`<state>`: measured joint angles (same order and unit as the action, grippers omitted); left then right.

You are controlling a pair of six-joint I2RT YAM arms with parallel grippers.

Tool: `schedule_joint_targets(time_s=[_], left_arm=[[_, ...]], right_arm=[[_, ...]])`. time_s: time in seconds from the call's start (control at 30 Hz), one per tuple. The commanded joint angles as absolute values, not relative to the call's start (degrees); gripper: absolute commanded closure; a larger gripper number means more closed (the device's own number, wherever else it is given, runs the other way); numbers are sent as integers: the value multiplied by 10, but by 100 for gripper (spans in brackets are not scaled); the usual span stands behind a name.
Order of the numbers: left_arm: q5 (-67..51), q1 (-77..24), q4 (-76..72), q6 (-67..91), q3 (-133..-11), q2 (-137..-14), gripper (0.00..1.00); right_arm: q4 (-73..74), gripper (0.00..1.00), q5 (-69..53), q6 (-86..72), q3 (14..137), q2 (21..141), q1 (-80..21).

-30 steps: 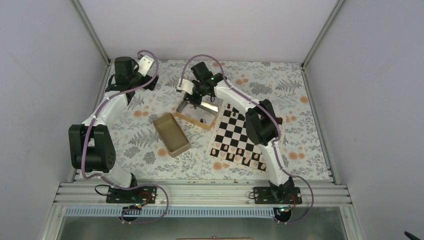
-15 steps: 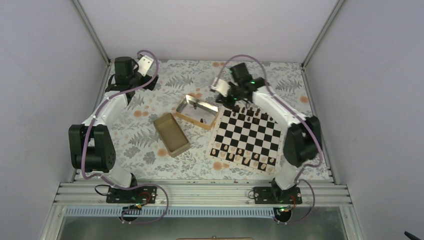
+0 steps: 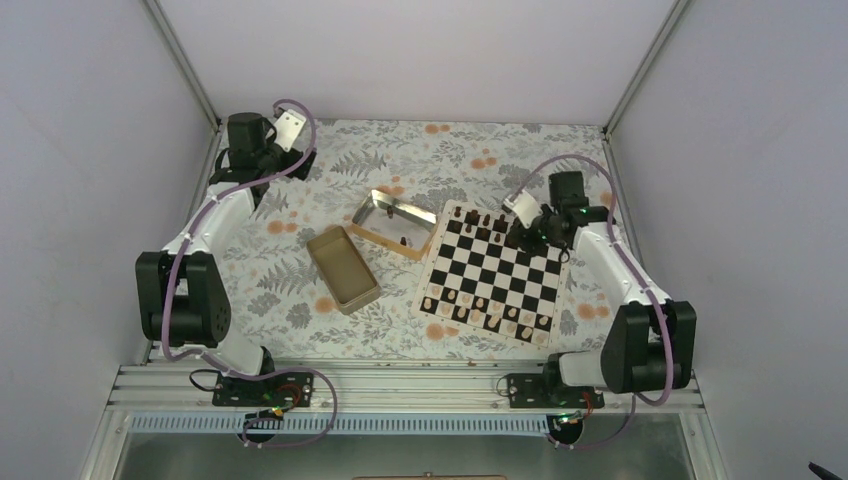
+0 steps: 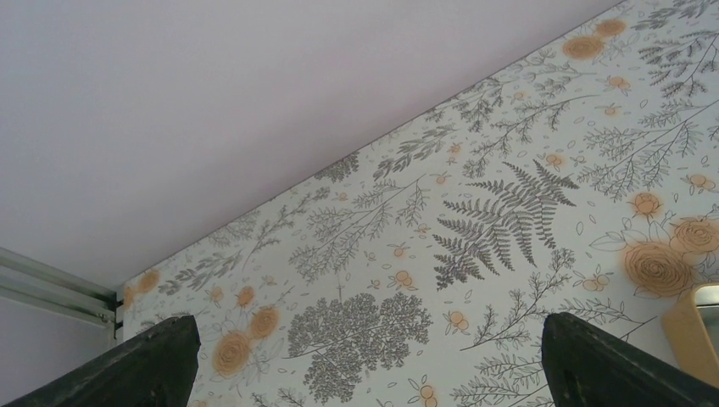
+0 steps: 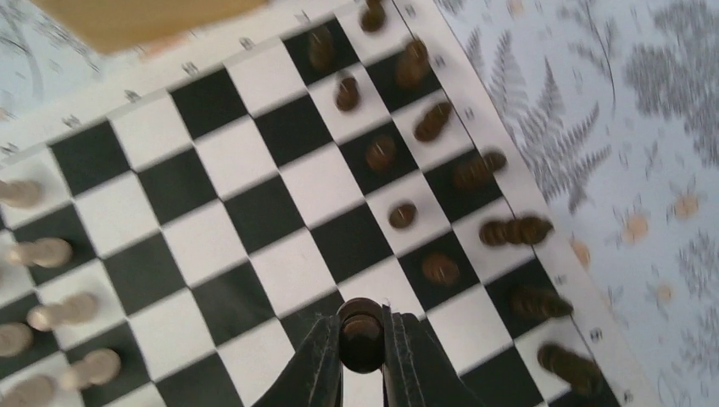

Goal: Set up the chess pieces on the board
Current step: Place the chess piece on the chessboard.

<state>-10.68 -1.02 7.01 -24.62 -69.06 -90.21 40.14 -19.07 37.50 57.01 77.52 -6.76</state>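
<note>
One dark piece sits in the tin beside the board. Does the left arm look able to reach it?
Probably yes: the left gripper is open, the tin has no lid over the piece, and nothing stands between.

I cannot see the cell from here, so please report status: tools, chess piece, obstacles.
Right tool shut on dark chess piece, above chessboard. Left tool open, over floral tablecloth. No obstacle seen.

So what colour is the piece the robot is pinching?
Dark brown. The chess piece shows best in the right wrist view, in the right gripper.
</note>
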Motion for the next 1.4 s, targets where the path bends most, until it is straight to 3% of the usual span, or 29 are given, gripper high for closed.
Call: schedule_joint_targets(time_s=[0.0,0.5,1.37], left_arm=[[-118,-9,64,-236,-698,-878,0],[-118,-10,64,-235,-700,-879,0],[-109,-14,65,-239,-704,-893,0]], right_arm=[[369,88,-202,400,527,763,-13],[293,88,-231,435,485,847,70],[240,87,-241,435,516,949,82]])
